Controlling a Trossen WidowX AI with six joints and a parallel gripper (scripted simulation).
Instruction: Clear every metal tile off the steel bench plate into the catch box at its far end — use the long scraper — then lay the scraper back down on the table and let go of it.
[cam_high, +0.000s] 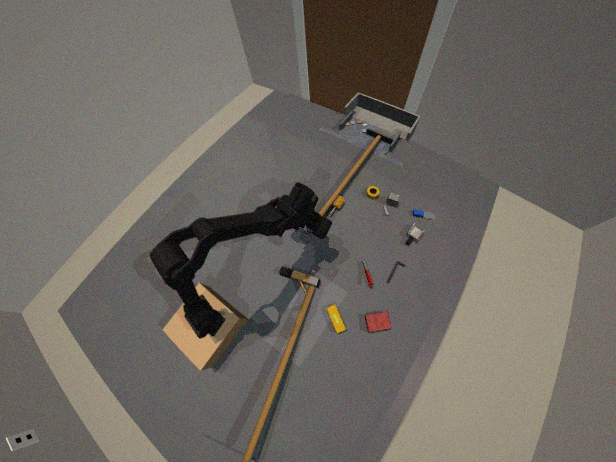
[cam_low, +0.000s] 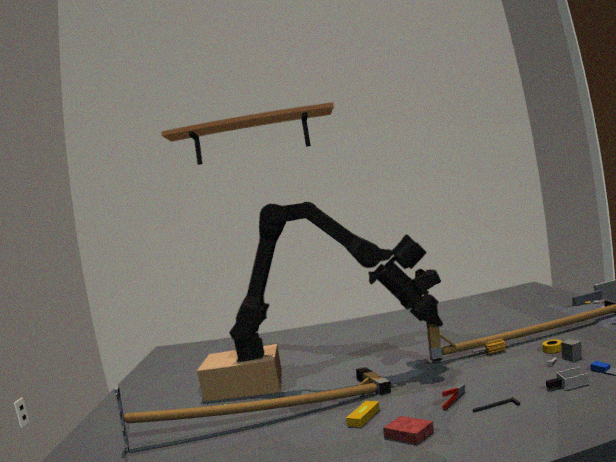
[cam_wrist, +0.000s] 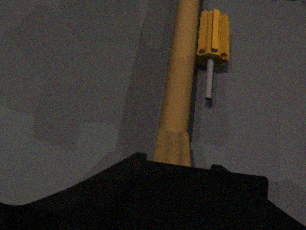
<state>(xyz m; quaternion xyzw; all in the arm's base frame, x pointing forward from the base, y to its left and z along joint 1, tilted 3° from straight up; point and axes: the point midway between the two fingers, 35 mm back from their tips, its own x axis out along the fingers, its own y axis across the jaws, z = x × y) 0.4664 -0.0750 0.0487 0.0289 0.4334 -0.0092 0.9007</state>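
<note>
My gripper (cam_high: 320, 225) (cam_low: 433, 323) (cam_wrist: 176, 168) is shut on the upright wooden grip of the long scraper (cam_high: 351, 172) (cam_low: 530, 330) (cam_wrist: 181, 75). The scraper's shaft runs low over the table to its dark blade, which is at the right part of the steel bench plate (cam_high: 340, 135), near the catch box (cam_high: 387, 108) (cam_low: 606, 286). Several small tiles (cam_high: 359, 122) (cam_low: 595, 302) lie left of the blade, in front of the box floor. Whether the blade touches the plate is too small to tell. The fingertips are mostly hidden in the wrist view.
A second long-handled tool (cam_high: 282, 367) (cam_low: 250, 402) lies near the arm's wooden base (cam_high: 182, 327) (cam_low: 240, 380). A yellow-handled screwdriver (cam_high: 339, 202) (cam_low: 495, 346) (cam_wrist: 213, 35) lies close beside the scraper shaft. Yellow tape (cam_high: 373, 192) (cam_low: 552, 346), a yellow block (cam_high: 336, 319) and a red block (cam_high: 378, 321) lie rightward.
</note>
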